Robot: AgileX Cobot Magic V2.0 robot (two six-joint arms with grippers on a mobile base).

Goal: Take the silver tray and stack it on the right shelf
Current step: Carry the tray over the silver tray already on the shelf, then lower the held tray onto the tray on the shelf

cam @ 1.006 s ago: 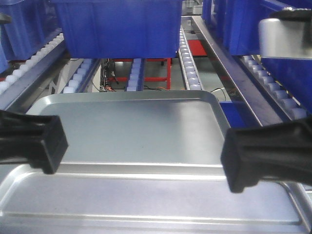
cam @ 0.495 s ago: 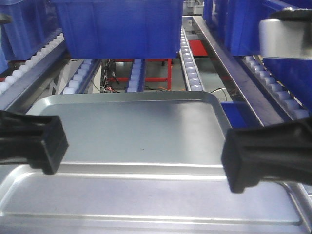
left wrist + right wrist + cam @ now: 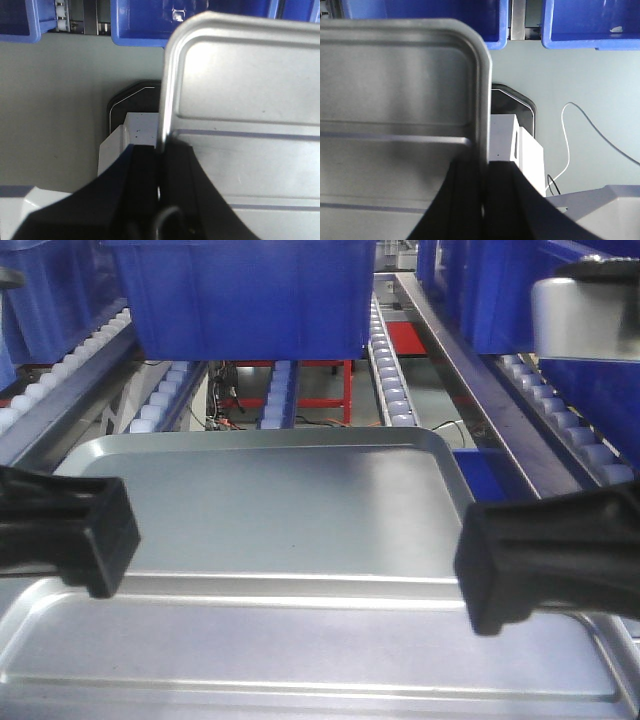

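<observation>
The silver tray [image 3: 280,510] is shiny, with rounded corners and two raised ridges. It hangs level between my two arms, in front of the roller rack [image 3: 390,380]. My left gripper [image 3: 100,540] is shut on the tray's left rim; in the left wrist view [image 3: 161,150] the rim runs between the two black fingers. My right gripper [image 3: 490,575] is shut on the right rim; it also shows in the right wrist view [image 3: 483,167]. The tray fills much of the wrist views [image 3: 250,100] [image 3: 395,90]. The tray's far edge lies below the blue bins.
Blue plastic bins [image 3: 245,295] stand on the sloping white-roller rails ahead, with more bins at left [image 3: 50,290] and right [image 3: 480,290]. A red frame [image 3: 300,380] shows behind the rack. A white cable [image 3: 567,145] lies on the grey floor below.
</observation>
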